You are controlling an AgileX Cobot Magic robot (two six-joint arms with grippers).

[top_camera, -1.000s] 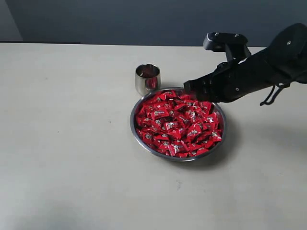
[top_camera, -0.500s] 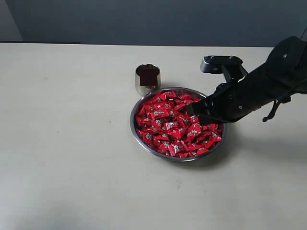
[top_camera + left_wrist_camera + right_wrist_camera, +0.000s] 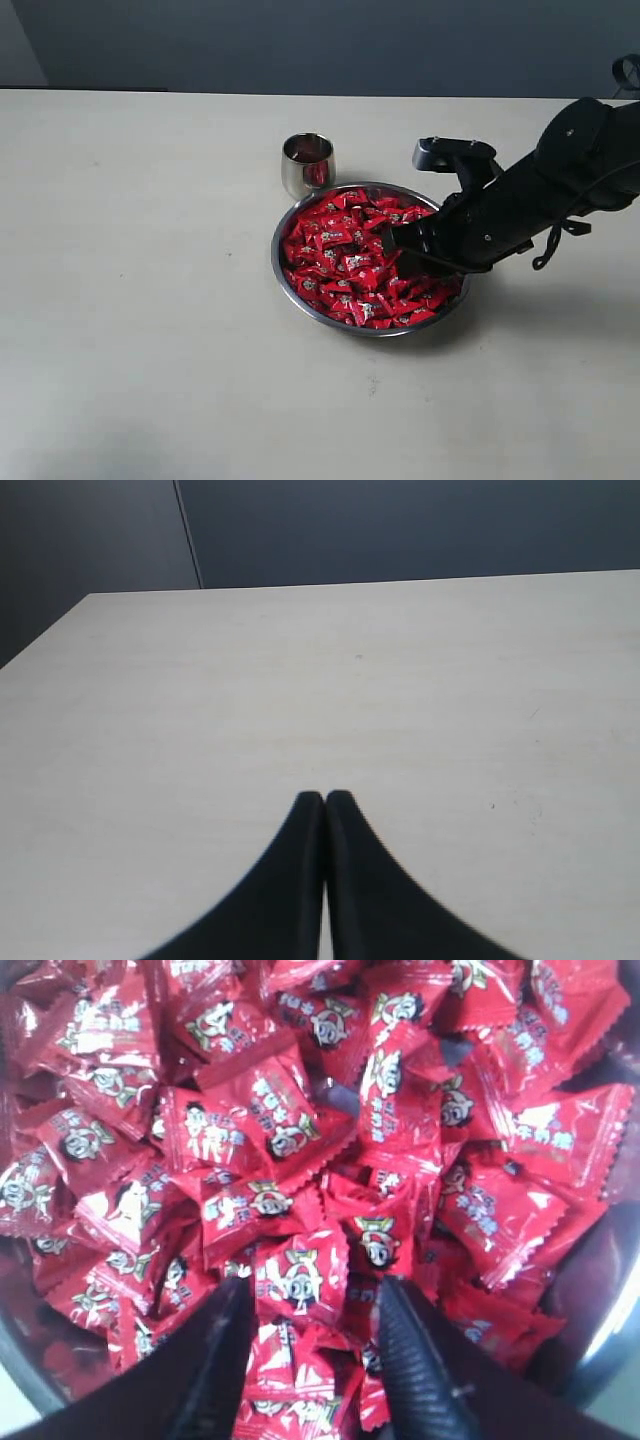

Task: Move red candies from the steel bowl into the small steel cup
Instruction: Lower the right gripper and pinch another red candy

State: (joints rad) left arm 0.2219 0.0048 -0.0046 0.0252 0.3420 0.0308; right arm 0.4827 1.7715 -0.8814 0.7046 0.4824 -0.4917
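Observation:
The steel bowl (image 3: 279, 262) holds a heap of red candies (image 3: 345, 262), and the small steel cup (image 3: 307, 163) stands just behind its left rim. My right gripper (image 3: 393, 243) is low over the right half of the heap. In the right wrist view it (image 3: 312, 1295) is open, its fingers (image 3: 405, 1345) either side of one candy (image 3: 300, 1285) among the pile of red candies (image 3: 270, 1130). My left gripper (image 3: 324, 798) is shut with nothing in it over bare table; it does not show in the exterior view.
The beige table (image 3: 150, 300) spreads out around the bowl, with a dark wall along its far edge. The right arm (image 3: 560, 190) reaches in from the right side over the bowl's right rim.
The right gripper has moved from the bowl's far rim near the cup down and forward into the right part of the candy heap. The left gripper's motion is not shown.

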